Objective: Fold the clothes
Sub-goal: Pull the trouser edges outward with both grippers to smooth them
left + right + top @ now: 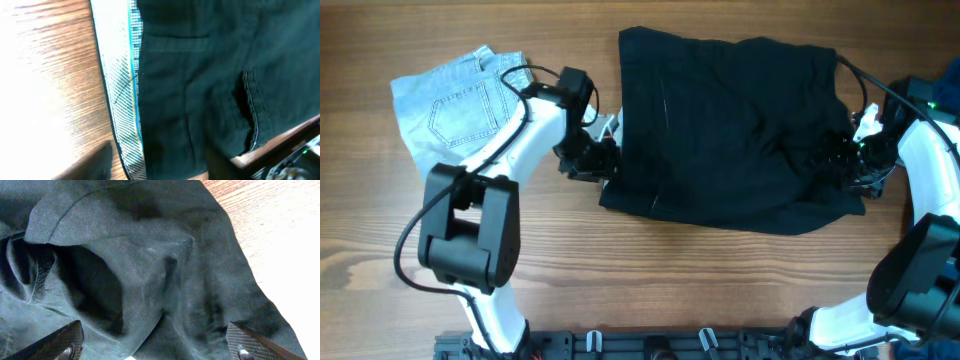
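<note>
Over toward the far left corner of the wooden table [650, 280] lies a light-blue denim garment [460, 105], roughly folded, with a stitched back pocket facing up. A bit of royal-blue cloth [948, 90] peeks in at the table's right edge. A black rail [650, 345] runs along the near edge.

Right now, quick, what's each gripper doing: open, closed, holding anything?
Left gripper: cannot be told; it is blurred at the edge of the black shorts.
Right gripper: open, spread wide over the shorts.
</note>
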`<state>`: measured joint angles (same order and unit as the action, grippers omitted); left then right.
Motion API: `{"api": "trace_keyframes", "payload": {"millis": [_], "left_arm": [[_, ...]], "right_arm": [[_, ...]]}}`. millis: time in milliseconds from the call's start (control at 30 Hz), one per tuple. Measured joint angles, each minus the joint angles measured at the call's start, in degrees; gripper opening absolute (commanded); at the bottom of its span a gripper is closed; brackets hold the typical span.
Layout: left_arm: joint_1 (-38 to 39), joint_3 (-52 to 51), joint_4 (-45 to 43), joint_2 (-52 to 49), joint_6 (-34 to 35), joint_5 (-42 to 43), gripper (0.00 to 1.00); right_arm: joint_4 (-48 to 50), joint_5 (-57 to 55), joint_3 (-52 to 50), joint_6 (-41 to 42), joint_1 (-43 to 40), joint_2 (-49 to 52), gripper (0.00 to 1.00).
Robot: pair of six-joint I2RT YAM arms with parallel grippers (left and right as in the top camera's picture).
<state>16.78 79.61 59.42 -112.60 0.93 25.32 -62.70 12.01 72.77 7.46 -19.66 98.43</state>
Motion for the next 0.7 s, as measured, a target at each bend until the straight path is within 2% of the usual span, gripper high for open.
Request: {"api": "trace_keyframes", "payload": {"millis": [33,100,200,233,267,367,500,700], "left_arm": [[0.00,-0.07,-0.04,0.00,-0.20,-0.02,0.67],[0.74,-0.96,-0.28,0.00,-0.22,0.02,0.59],[2.54,-3.23,-0.26,0.00,-0.07,0.20,0.28],[3.17,-3.63,-0.37,-0.02,-0.15,0.50,0.08],[3.82,-3.82,-0.81,-0.02,-0.17,0.98,0.04],[5.18,-3.87,-2.16,-0.02,-0.28,2.54,0.04],[2.91,-2.29,1.31,0.13,-0.24,3.08,0.04],[-9.22,0.24,3.19,7.61,1.79,-6.19,0.04]], "right_arm": [[0.02,0.00,0.00,0.00,0.00,0.00,0.92],[0.02,0.00,0.00,0.00,0.00,0.00,0.92],[0.24,0.00,0.00,0.00,0.00,0.00,0.92],[0.24,0.00,0.00,0.00,0.00,0.00,0.92],[0.24,0.00,0.00,0.00,0.00,0.00,0.92],[0.28,0.00,0.00,0.00,0.00,0.00,0.92],[0.39,0.00,0.00,-0.02,0.00,0.00,0.92],[0.15,0.00,0.00,0.00,0.00,0.00,0.96]]}}
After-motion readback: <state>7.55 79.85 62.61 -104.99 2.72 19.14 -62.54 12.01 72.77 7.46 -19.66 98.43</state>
